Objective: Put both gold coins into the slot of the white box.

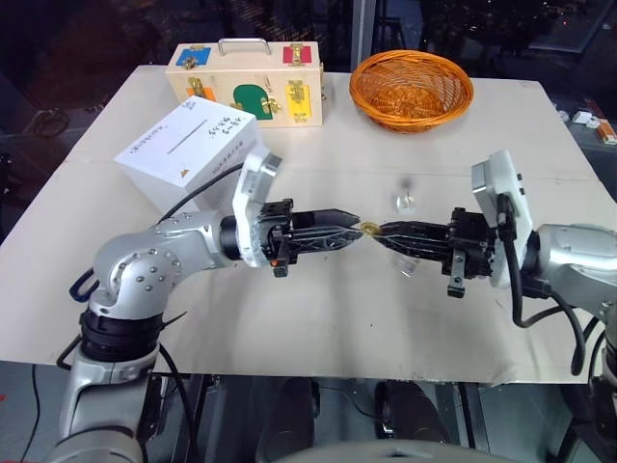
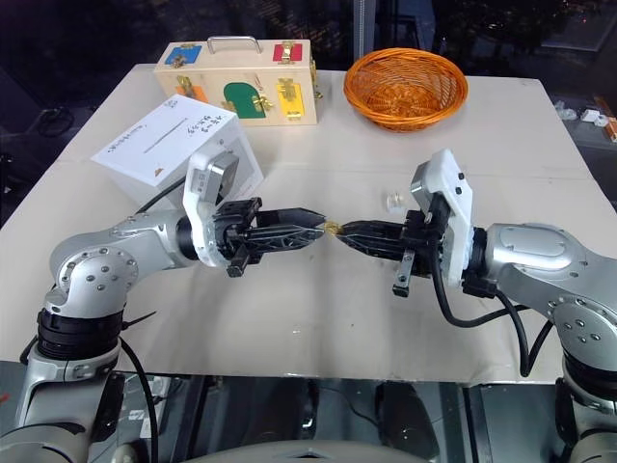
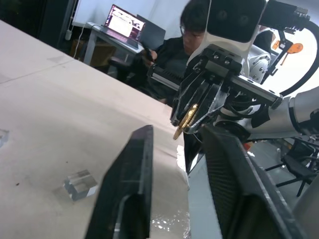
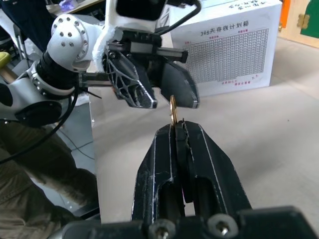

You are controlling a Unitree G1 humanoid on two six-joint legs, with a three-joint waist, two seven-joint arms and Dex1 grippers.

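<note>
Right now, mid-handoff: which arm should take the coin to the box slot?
Left. The white box sits on the left arm's side of the table, and the left claw is open around the coin. The right claw, shut on it, is farther from the slot.

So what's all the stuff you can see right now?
gold coin: one, shiny gold, pinched above the table
white box: one, white, back left of the table
wooden case: one, pale wood with coloured latches, far edge
basket: one, orange, far right
clear blocks: two, see-through, middle of the table
table: one, beige
person: one, dark top, beyond the table
laptop: one, screen lit, near the person
left tool: one, black, fingers apart, tips at the coin
right tool: one, black, shut on the coin
</note>
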